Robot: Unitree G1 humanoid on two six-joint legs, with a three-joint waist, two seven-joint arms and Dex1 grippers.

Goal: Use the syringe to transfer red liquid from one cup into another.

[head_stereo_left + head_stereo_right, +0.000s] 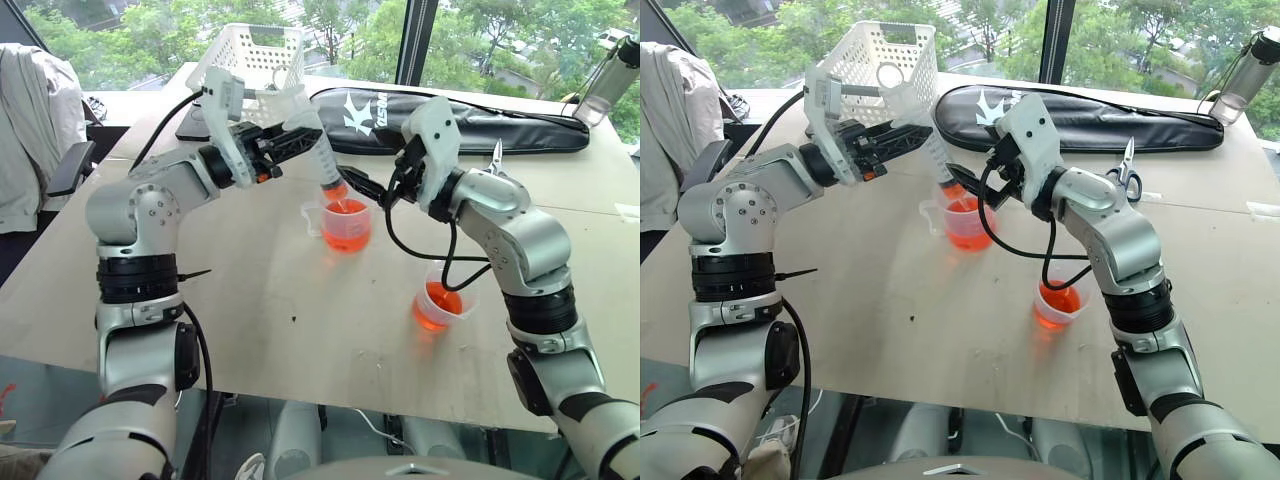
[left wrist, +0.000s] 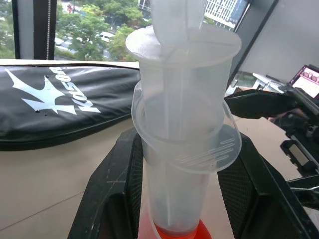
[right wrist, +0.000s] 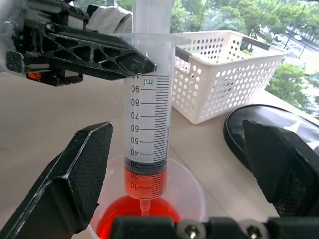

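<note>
Red liquid, perhaps a quarter-barrel, fills the syringe tip-end.

Bright, even daylight from the windows behind, soft shadows on the table, near syringe blurred.

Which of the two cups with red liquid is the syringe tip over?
The taller cup with a side handle, at mid-table. The syringe, held in the left tool, points into it. The shorter handleless cup stands apart, nearer the robot.
</note>
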